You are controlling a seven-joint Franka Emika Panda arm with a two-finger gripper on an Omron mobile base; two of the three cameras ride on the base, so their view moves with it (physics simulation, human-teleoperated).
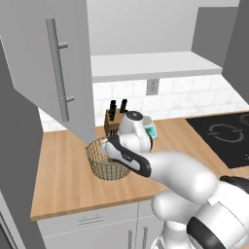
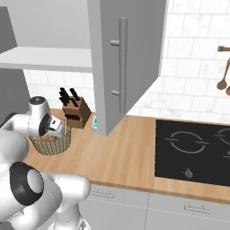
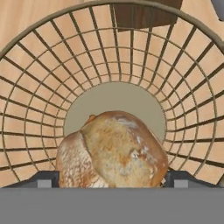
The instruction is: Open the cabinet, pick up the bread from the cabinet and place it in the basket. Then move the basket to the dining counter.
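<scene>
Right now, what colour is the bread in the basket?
Golden-brown with pale floury patches; the bread shows best in the hand view, inside the tan wire basket.

Glossy white, rounded arm (image 1: 189, 180) segments with dark grey joint bands and black-trimmed wrist housing.

The round basket of thin tan metal wire (image 3: 39, 83) looks matt. The golden-brown bread roll (image 3: 113, 151) has a rough, floury crust. The light wood counter (image 1: 63, 170) is smooth.

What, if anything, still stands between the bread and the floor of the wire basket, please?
Nothing visible: the golden-brown lumpy bread roll sits between the open tool's tips, directly over the round tan wire basket's solid flat base.
</scene>
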